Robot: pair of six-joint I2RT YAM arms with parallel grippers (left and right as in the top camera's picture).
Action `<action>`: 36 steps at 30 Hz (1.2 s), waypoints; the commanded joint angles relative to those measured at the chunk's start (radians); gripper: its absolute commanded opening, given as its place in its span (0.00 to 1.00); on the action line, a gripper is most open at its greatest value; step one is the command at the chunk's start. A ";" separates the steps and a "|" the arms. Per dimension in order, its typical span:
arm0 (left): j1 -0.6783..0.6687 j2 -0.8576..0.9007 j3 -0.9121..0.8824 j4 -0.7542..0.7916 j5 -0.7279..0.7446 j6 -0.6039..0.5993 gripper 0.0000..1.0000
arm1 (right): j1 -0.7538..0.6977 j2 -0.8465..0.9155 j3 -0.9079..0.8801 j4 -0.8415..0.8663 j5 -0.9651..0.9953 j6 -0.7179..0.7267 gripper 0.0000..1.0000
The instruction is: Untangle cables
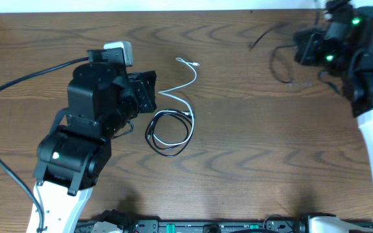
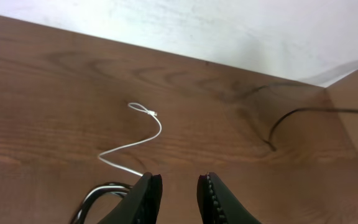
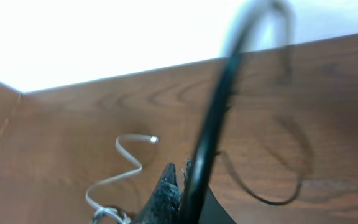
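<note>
So in the overhead view the black cable (image 1: 169,133) sits coiled in a small loop around the middle of the wooden tabletop (image 1: 251,162). The white cable (image 1: 185,87) zigzags away from it toward 12 o'clock, its plug end lying loose up top. Its lower end runs into the coil at about 1 o'clock, and the two overlap there.

The left fingers (image 2: 146,198) are spread with a clear gap and nothing between them. They're just at 10 o'clock of the coil, not touching either cable. The bulky left arm (image 1: 96,110) covers the tabletop at 9 o'clock of the coil, with its thick black wire (image 1: 18,81) trailing off to the left edge.

The right arm (image 1: 351,52) is way off at 2 o'clock. On the right wrist camera a blurry wire cuts straight across the right fingers (image 3: 168,186), so I can't tell how they're set or whether they hold anything. A thin dark wire (image 1: 264,37) shows against the tabletop near that arm.
</note>
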 commanded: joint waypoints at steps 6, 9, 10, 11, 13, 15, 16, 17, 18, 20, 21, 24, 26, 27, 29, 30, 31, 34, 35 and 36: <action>0.005 0.055 0.008 -0.036 0.013 -0.001 0.25 | -0.143 -0.019 0.252 -0.018 0.091 0.025 0.01; 0.005 0.072 0.008 -0.052 0.013 -0.001 0.25 | -0.220 -0.015 0.290 -0.008 0.106 0.024 0.01; 0.005 0.075 0.008 -0.055 0.013 -0.001 0.25 | -0.243 -0.012 0.297 -0.005 0.096 0.021 0.01; 0.005 0.080 0.008 -0.056 0.013 -0.001 0.25 | -0.268 -0.005 0.303 0.002 0.080 0.014 0.01; 0.005 0.087 0.008 -0.055 0.013 -0.001 0.25 | -0.321 0.024 0.322 0.014 0.034 0.004 0.01; 0.005 0.093 0.008 -0.051 0.013 -0.001 0.25 | -0.379 0.091 0.379 0.009 -0.010 0.002 0.01; 0.005 0.095 0.008 -0.051 0.013 -0.001 0.25 | -0.402 0.133 0.420 0.000 -0.029 0.002 0.01; 0.005 0.095 0.008 -0.050 0.013 -0.001 0.25 | -0.418 0.167 0.455 -0.007 -0.047 0.002 0.01; 0.005 0.095 0.008 -0.047 0.013 -0.001 0.25 | -0.431 0.202 0.492 -0.014 -0.068 0.003 0.01; 0.005 0.095 0.008 -0.039 0.013 -0.001 0.25 | -0.452 0.285 0.581 -0.013 -0.132 0.002 0.01; 0.005 0.095 0.008 -0.035 0.013 -0.001 0.25 | -0.459 0.331 0.634 -0.016 -0.161 0.003 0.01; 0.005 0.095 0.008 -0.031 0.013 -0.002 0.25 | -0.474 0.471 0.801 -0.043 -0.220 0.022 0.01; 0.005 0.095 0.008 -0.034 0.013 -0.002 0.25 | -0.478 0.545 0.880 -0.059 -0.227 0.025 0.01; 0.005 0.095 0.008 -0.036 0.013 -0.002 0.25 | -0.478 0.578 0.908 -0.063 -0.226 0.025 0.01; 0.005 0.095 0.008 -0.040 0.013 -0.002 0.25 | -0.478 0.628 0.925 -0.056 -0.226 0.025 0.01; 0.005 0.095 0.008 -0.040 0.013 -0.002 0.25 | -0.478 0.652 0.925 -0.050 -0.221 0.025 0.01; 0.005 0.095 0.008 -0.040 0.013 -0.002 0.25 | -0.478 0.673 0.925 -0.047 -0.206 0.025 0.01; 0.005 0.095 0.008 -0.040 0.013 -0.002 0.25 | -0.478 0.748 0.925 -0.047 -0.133 0.024 0.02; 0.005 0.095 0.008 -0.040 0.013 -0.002 0.25 | -0.478 0.772 0.925 -0.048 -0.099 0.025 0.04; 0.005 0.095 0.008 -0.040 0.013 -0.002 0.25 | -0.478 0.797 0.925 -0.055 -0.062 0.024 0.07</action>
